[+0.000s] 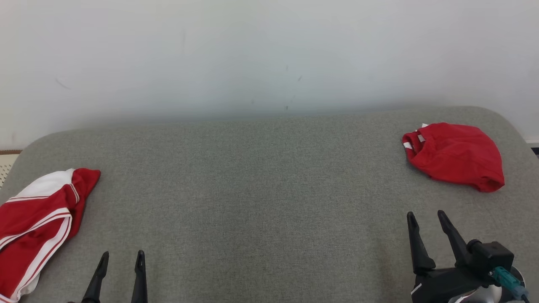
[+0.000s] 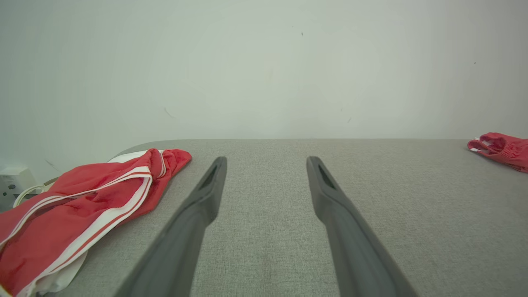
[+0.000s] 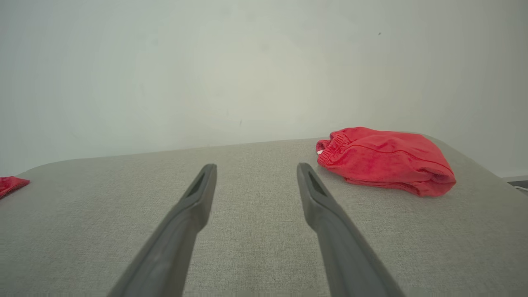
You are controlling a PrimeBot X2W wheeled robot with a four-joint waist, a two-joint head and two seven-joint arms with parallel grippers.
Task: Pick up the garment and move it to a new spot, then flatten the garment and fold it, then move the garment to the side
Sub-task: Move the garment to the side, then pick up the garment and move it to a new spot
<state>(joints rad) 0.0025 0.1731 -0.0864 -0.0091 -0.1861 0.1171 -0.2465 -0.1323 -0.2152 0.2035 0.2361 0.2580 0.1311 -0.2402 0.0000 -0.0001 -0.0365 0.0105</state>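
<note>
Grey counter point(image 1: 261, 189) bears a striped garment point(image 1: 38, 219) at its left edge; left tool point(image 1: 122, 254) and right tool point(image 1: 425, 213) gape empty, and a shallow pinch could slide it off

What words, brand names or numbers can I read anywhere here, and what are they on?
No text can be read anywhere.
Plain red garment: white tabs at its waistband, too small to tell if they are printed.
Red and white striped garment: stripes, no lettering.
Grey table cover, wall, left gripper, right gripper: no markings seen.
</note>
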